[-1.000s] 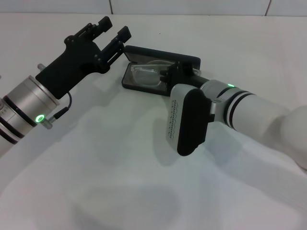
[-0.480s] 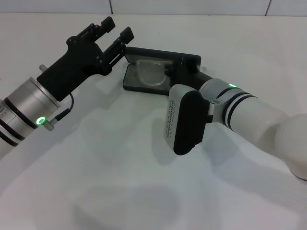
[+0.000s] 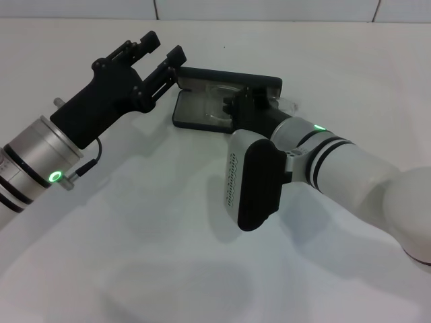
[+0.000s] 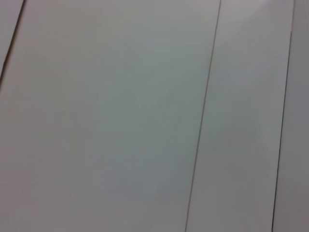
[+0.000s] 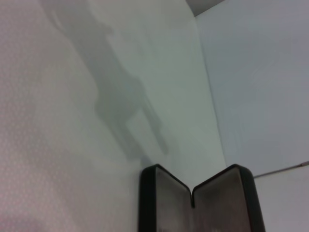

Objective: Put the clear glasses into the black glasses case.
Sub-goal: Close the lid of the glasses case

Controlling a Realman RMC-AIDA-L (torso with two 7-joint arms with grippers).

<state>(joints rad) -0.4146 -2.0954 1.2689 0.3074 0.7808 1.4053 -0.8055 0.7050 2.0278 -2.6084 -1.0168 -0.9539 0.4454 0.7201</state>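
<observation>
The black glasses case [image 3: 192, 116] lies open at the far middle of the white table, its lid [image 3: 215, 74] standing up behind it. The clear glasses [image 3: 214, 102] rest in the case tray, and one clear end [image 3: 287, 104] pokes out past the case's right corner. My right gripper [image 3: 237, 108] hangs low over the right half of the tray and covers much of the glasses. Just left of the lid's left end, above the table, my left gripper [image 3: 163, 48] is open and holds nothing. The right wrist view shows only one end of the open case [image 5: 193, 203].
A white wall [image 3: 269, 8] with panel seams borders the table at the back. The left wrist view shows only white panels [image 4: 120, 116]. My right forearm [image 3: 350, 168] with its black-and-white camera block [image 3: 252, 178] crosses the table in front of the case.
My right gripper has barely moved. The glasses shifted right, and a clear end now shows past the case's right corner. The left gripper barely moved.
</observation>
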